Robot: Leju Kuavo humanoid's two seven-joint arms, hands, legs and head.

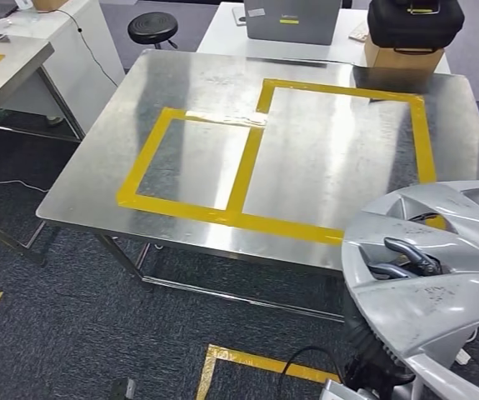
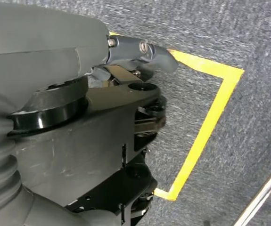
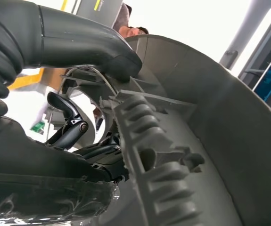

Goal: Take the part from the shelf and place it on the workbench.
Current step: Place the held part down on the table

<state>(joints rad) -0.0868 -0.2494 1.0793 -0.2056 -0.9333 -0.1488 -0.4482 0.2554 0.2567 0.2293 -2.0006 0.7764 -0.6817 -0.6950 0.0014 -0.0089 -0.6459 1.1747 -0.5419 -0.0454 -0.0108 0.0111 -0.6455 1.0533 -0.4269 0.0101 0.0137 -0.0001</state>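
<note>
The part is a silver wheel cover (image 1: 441, 287) with spokes, held up at the lower right of the head view, just in front of the near right corner of the steel workbench (image 1: 192, 83). My right hand (image 1: 406, 257) grips it, dark fingers hooked through a gap between the spokes. In the right wrist view the thumb (image 3: 91, 44) presses the cover's ribbed inner side (image 3: 212, 141). The workbench top carries two yellow-taped rectangles (image 1: 246, 167) with nothing on them. My left hand (image 2: 91, 132) hangs over the carpet and holds nothing.
Behind the workbench stands a white table with a grey laptop (image 1: 291, 18), and a black bag (image 1: 414, 21) on a cardboard box (image 1: 403, 58). A black stool (image 1: 152, 27) and another bench (image 1: 4, 67) are at the far left. Yellow floor tape (image 1: 249, 360) marks the carpet.
</note>
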